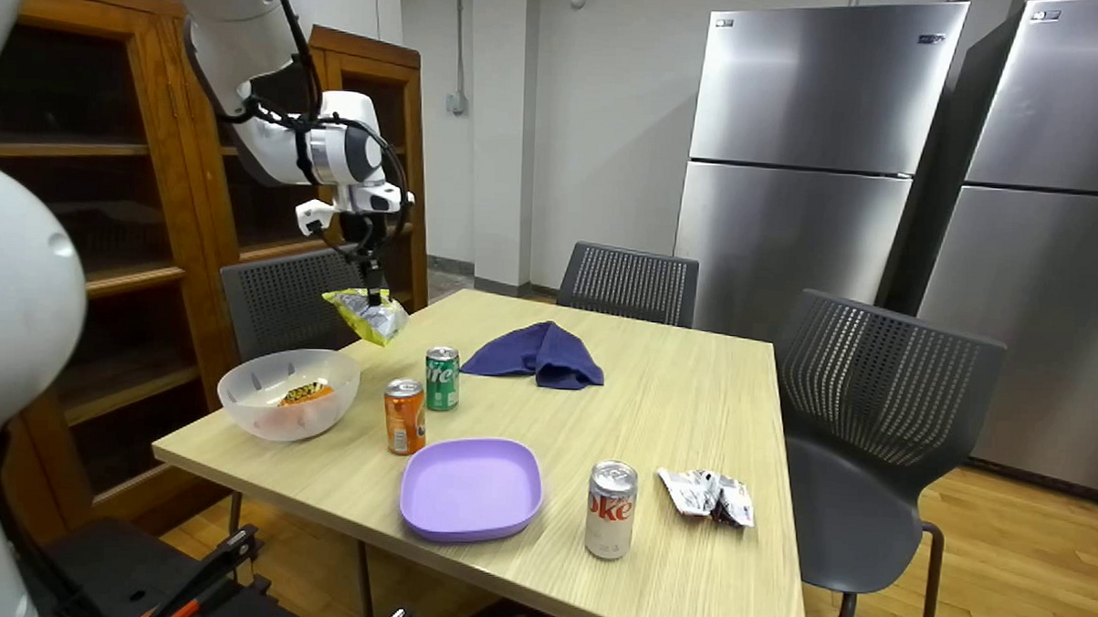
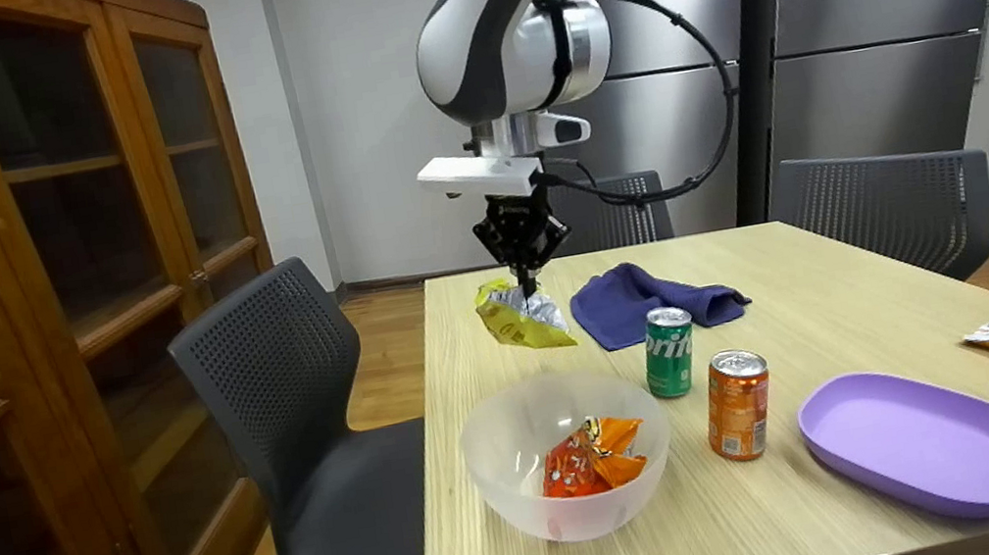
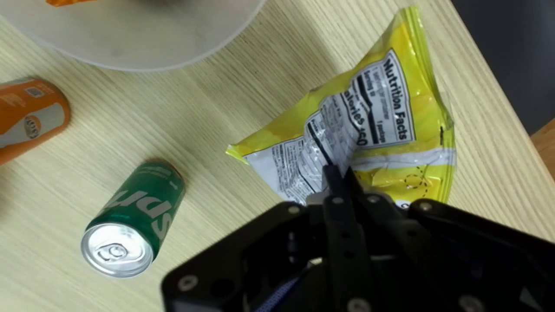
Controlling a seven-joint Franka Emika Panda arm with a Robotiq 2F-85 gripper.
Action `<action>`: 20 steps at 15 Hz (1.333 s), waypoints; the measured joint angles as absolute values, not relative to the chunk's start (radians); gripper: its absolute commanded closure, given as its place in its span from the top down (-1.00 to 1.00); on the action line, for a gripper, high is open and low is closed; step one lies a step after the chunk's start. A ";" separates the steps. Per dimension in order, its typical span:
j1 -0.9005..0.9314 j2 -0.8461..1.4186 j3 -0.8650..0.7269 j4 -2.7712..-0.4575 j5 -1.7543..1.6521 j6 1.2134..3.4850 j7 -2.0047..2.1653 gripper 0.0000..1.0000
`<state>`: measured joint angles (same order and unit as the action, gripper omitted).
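Above the grained table (image 1: 618, 420), the pincer (image 3: 341, 174) pinches a crinkled yellow bag (image 3: 377, 117).

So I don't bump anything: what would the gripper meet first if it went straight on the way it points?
Probably the table below: the gripper points down, and the bag it holds would touch first. The height is hard to judge.

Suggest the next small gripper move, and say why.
I'd probably ease the black gripper toward the round frosted plastic bowl: the gripper pinches a crumpled yellow foil snack bag above the pale wooden table, not over the bowl, where shiny orange packaging lies.
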<state>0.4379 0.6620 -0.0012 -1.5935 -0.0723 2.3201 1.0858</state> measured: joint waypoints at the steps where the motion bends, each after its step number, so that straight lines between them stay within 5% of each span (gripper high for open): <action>1: 0.437 0.635 0.000 -1.628 -0.074 2.331 1.065 -1.00; 20: 0.422 0.245 0.070 -2.157 -0.192 2.429 0.749 -1.00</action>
